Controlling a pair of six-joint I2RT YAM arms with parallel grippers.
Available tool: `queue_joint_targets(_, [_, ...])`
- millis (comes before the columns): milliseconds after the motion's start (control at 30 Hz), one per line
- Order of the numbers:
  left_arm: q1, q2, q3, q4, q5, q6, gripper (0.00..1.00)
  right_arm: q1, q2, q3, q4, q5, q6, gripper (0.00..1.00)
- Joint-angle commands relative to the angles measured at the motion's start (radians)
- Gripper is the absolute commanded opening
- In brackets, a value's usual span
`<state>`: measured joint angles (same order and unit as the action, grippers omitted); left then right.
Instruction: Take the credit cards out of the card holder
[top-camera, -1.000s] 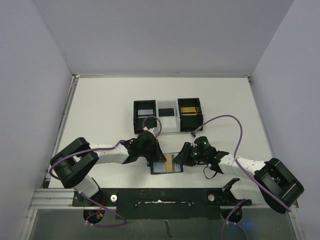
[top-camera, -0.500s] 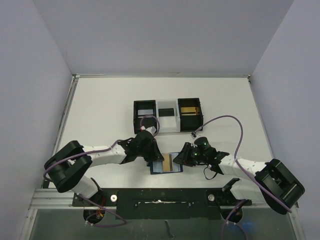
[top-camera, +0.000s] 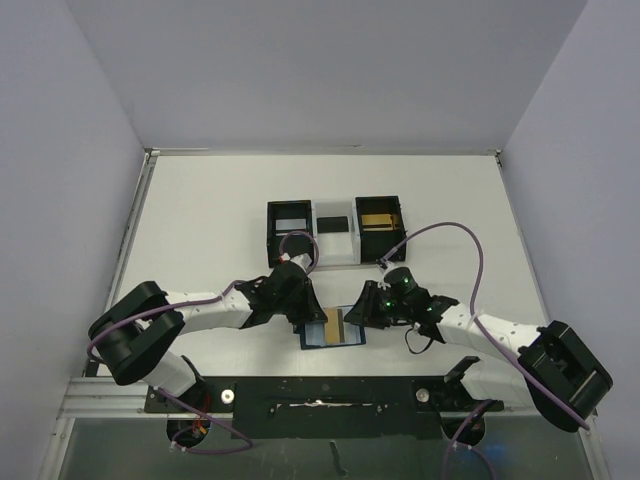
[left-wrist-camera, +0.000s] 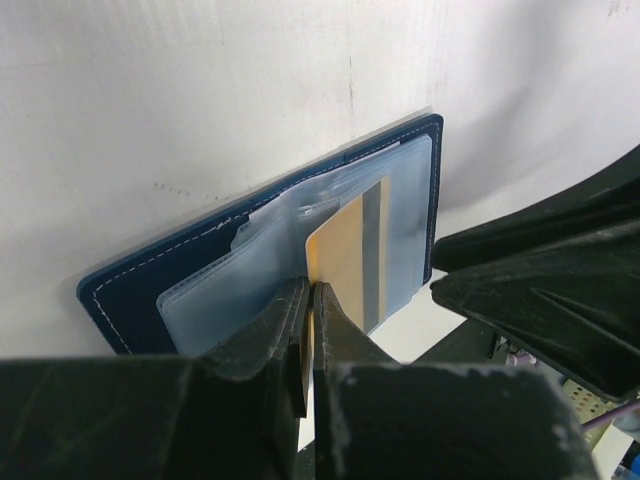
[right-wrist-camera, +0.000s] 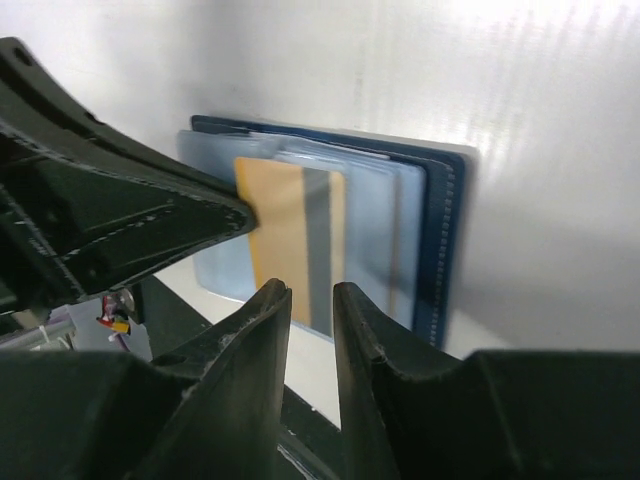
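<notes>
The navy card holder lies open near the table's front edge, with clear plastic sleeves inside. A gold credit card with a grey stripe sticks partly out of a sleeve; it also shows in the top view and the right wrist view. My left gripper is shut on the near edge of the gold card. My right gripper hovers over the holder's right side, jaws slightly apart and empty. Pale cards show faintly under the sleeves.
Two black boxes joined by a clear section stand at the back centre; the right box holds something gold. A black rail runs along the near edge just in front of the holder. Both arms crowd the holder.
The left arm has swung its elbow outward while its gripper stays on the gold card. The right gripper has shifted slightly left and farther over the holder.
</notes>
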<state>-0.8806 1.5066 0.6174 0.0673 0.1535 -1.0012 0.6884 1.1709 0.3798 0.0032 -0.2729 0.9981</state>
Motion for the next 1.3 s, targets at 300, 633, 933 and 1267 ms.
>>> queue_joint_targets(300, [0.010, -0.008, 0.036, -0.051, -0.006, 0.058, 0.04, 0.033, 0.145, 0.061, -0.047, 0.109, -0.010, 0.30])
queue_joint_targets(633, [0.015, -0.042, -0.055, 0.068, 0.057, -0.047, 0.21, 0.034, 0.159, 0.007, 0.031, 0.064, 0.019, 0.25])
queue_joint_targets(933, [0.023, -0.010, -0.128, 0.238, 0.060, -0.155, 0.17, 0.039, 0.163, -0.002, 0.045, 0.051, 0.020, 0.23])
queue_joint_targets(1267, [0.031, -0.007, -0.166, 0.290, 0.067, -0.180, 0.00, 0.039, 0.159, -0.022, 0.043, 0.063, 0.027, 0.23])
